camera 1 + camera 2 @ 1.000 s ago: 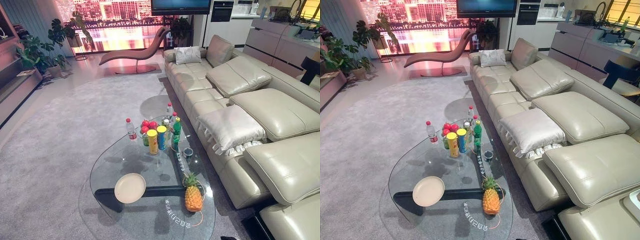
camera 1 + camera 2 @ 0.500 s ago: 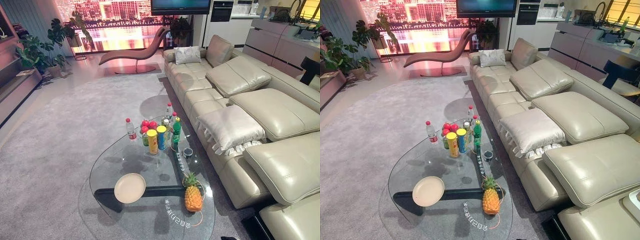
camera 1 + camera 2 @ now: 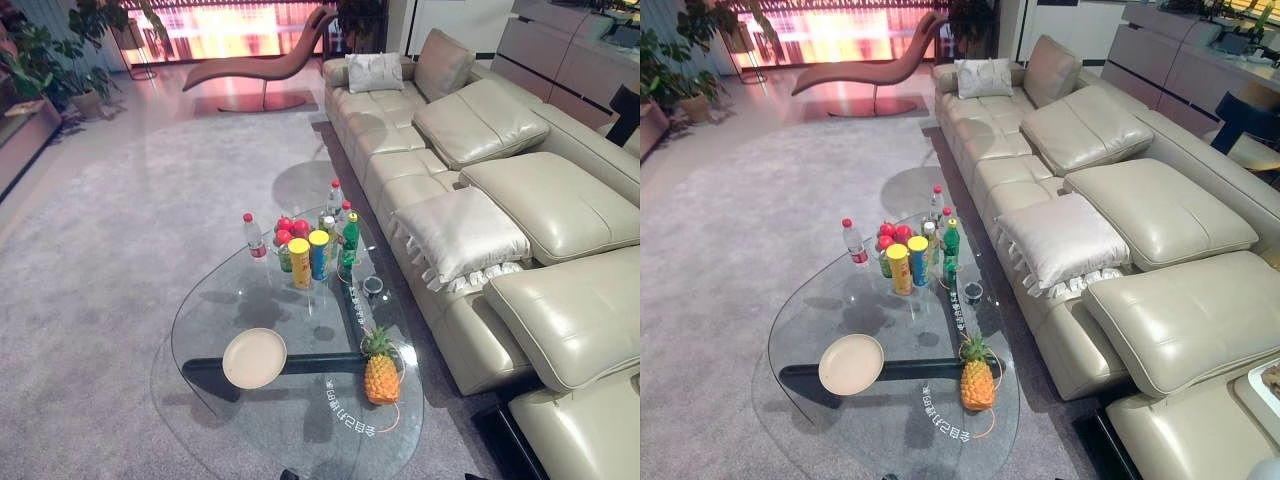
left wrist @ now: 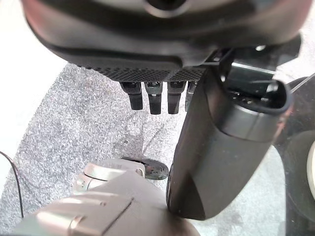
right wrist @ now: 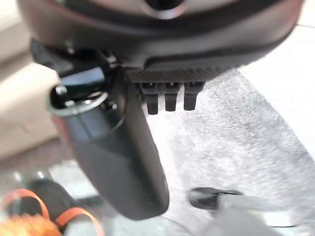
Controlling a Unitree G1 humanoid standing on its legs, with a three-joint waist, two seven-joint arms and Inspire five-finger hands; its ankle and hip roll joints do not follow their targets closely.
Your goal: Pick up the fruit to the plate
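— Looking from the left eye: what stands on the table [image 3: 225, 300]?
— A plate [image 3: 254, 357] on the left hand's side and a pineapple [image 3: 381, 372] upright on the right hand's side, well apart. Farther out stands a cluster: red fruit [image 3: 290, 228], a yellow can [image 3: 299, 263], a blue can [image 3: 319, 254], a green bottle [image 3: 349, 240] and a water bottle [image 3: 251, 236]. The plate holds nothing.
— And the right eye?
— The same scene. A sofa [image 3: 1160, 210] runs along the right hand's side of the table, with a cushion [image 3: 1055, 240] on it nearest the bottles. Carpet [image 3: 730, 230] spreads under the table and out to the left hand's side.
— What does the left wrist show?
— The left hand [image 4: 147, 44] hangs over the carpet with its fingers [image 4: 155, 101] straight and slack and the thumb [image 4: 221, 147] apart from them; it holds nothing. Past the thumb lies the table's glass edge, and a pale sliver of the plate's rim shows beyond it. The hand touches neither.
— The right wrist?
— The right hand [image 5: 162, 44] hangs likewise, fingers [image 5: 170, 101] straight, thumb [image 5: 118, 162] clear of them, nothing in it. Beyond the thumb's tip the pineapple shows as an orange blur, with an orange loop [image 5: 74, 216] beside it; whether the thumb is over the glass I cannot tell. The sofa lies on the thumb side, the carpet on the finger side.
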